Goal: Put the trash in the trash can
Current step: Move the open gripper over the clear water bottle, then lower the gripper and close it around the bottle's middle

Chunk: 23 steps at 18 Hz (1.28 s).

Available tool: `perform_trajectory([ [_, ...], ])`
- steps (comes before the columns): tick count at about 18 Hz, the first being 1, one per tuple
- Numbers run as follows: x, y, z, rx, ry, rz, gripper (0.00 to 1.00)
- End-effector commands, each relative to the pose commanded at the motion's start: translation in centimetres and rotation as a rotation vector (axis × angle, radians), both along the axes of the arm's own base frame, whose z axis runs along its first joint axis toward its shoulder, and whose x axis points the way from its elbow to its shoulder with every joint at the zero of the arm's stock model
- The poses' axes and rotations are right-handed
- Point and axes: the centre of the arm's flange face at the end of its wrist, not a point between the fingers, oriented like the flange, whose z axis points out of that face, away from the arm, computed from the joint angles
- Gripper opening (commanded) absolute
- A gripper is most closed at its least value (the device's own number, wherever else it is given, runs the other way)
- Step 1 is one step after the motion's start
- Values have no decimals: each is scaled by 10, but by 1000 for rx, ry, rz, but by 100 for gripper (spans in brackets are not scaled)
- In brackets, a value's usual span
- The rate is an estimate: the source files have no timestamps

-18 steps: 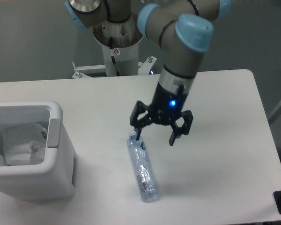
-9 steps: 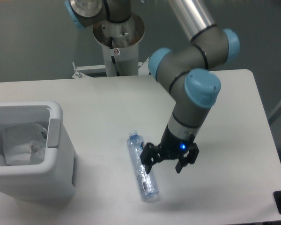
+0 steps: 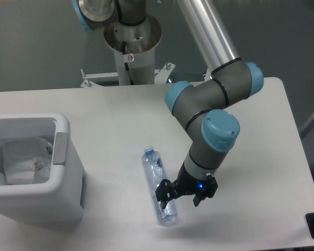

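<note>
Nearest the camera, the gripper (image 3: 184,194) hangs over the table (image 3: 261,136), its fingers spread apart and holding nothing. One finger is at the near end of the bottle (image 3: 158,187), the other out over bare table to the right, so the fingers look offset to the bottle's right, not astride it; whether the finger touches the plastic I cannot tell. The bottle lies flat, blue cap at the far end, crushed body running toward the near edge. Coming down at the body makes sense: that is the widest stretch to close on.

Half a second ago the gripper was higher and a little farther back, beside the bottle's middle; a second ago it was well above the cap end. It has dropped and slid nearer, while the bottle has not moved.

To the left stands the bin (image 3: 63,172), well apart from the bottle. The plastic bag (image 3: 23,161) already lies inside it, so half the job looks done.
</note>
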Motion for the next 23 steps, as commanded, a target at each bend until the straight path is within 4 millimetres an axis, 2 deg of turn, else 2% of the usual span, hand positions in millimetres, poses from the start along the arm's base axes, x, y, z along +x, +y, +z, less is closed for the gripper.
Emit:
perform_trajectory([
  [4,7,11,-24,-46,6,-18,100],
  [9,8,15,-42,-77,20,-27,100],
  [23,25,28,-76,-132,23,-62,100],
])
